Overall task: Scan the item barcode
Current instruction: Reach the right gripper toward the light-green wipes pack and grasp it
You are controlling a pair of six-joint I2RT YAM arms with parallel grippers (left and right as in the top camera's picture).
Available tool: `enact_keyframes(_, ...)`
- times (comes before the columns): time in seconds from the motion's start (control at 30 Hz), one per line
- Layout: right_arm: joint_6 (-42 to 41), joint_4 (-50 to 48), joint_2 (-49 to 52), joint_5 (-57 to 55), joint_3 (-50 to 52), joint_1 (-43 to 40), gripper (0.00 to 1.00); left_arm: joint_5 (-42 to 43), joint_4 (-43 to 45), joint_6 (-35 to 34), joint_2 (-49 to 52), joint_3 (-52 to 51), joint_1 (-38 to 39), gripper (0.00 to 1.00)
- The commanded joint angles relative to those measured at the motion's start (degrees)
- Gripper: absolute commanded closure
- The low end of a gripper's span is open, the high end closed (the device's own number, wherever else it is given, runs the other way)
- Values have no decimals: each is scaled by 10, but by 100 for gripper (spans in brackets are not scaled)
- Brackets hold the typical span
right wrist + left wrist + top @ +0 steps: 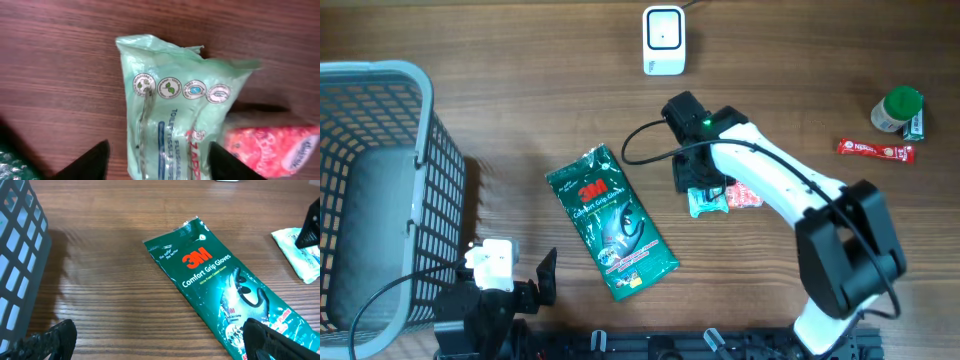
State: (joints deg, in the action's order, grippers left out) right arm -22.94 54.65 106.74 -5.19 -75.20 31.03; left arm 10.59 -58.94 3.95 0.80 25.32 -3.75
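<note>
A pale green tissue pack (175, 115) lies flat on the wooden table, its printed face up; I see no barcode on it. My right gripper (157, 165) hovers just over it, open, one finger on each side of the pack. In the overhead view the right gripper (705, 190) hides most of the tissue pack (704, 206). A white scanner (663, 40) stands at the far edge of the table. My left gripper (160, 347) is open and empty well above the table at the near left, with its right finger over the corner of a green 3M glove pack (225, 285).
A red packet (272, 150) touches the tissue pack's right side. The 3M glove pack (610, 220) lies at the table's middle. A grey mesh basket (380, 80) fills the left. A green-capped bottle (898, 108) and a red bar (875, 150) lie at the far right.
</note>
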Motion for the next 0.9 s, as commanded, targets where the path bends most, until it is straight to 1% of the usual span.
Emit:
enact_keyframes(0.0, -12, -3, -30, -8, -12, -1, 20, 5, 2, -3, -3, 0, -2, 0)
enact_keyframes(0.07, 0, -15, -29, -16, -5, 9, 20, 5, 2, -3, -3, 0, -2, 0)
enact_keyframes(0.17, 4, -39, -20, -91, -4, 50, 19, 5, 2, -3, -3, 0, -2, 0)
enact_keyframes(0.27, -24, -47, 32, -154, -4, 59, 26, 5, 2, -3, -3, 0, -2, 0)
enact_keyframes(0.33, -69, -24, 69, -158, -4, 59, 35, 5, 2, -3, -3, 0, -2, 0)
enact_keyframes(0.4, -96, -12, 91, -147, -4, 59, 40, 5, 2, -3, -3, 0, -2, 0)
enact_keyframes(0.43, -96, -7, 102, -101, -4, 59, 48, 5, 2, -3, -3, 0, -2, 0)
enact_keyframes(0.47, -96, -9, 106, -81, -2, 59, 57, 5, 2, -3, -3, 0, -2, 0)
enact_keyframes(0.5, -96, -12, 109, -73, -2, 59, 63, 5, 2, -3, -3, 0, -2, 0)
enact_keyframes(0.53, -96, -15, 108, -60, -2, 59, 92, 5, 2, -3, -3, 0, -2, 0)
enact_keyframes(0.57, -75, -20, 106, -38, -4, 59, 96, 5, 2, -3, -3, 0, -2, 0)
enact_keyframes(0.63, -20, -25, 90, 27, -20, 59, 96, 5, 2, -3, -3, 0, -2, 0)
enact_keyframes(0.7, 3, -26, 54, 128, -32, 52, 96, 5, 2, -3, -3, 0, -2, 0)
enact_keyframes(0.73, 34, -38, 29, 217, -32, 45, 96, 5, 2, -3, -3, 0, -2, 0)
enact_keyframes(0.77, 87, -47, 0, 386, -32, 29, 96, 5, 2, -3, -3, 0, -2, 0)
enact_keyframes(0.83, 122, -36, -12, 597, -32, 5, 96, 5, 2, -3, -3, 0, -2, 0)
enact_keyframes(0.87, 120, -23, -12, 681, -31, -4, 96, 5, 2, -3, -3, 0, -2, 0)
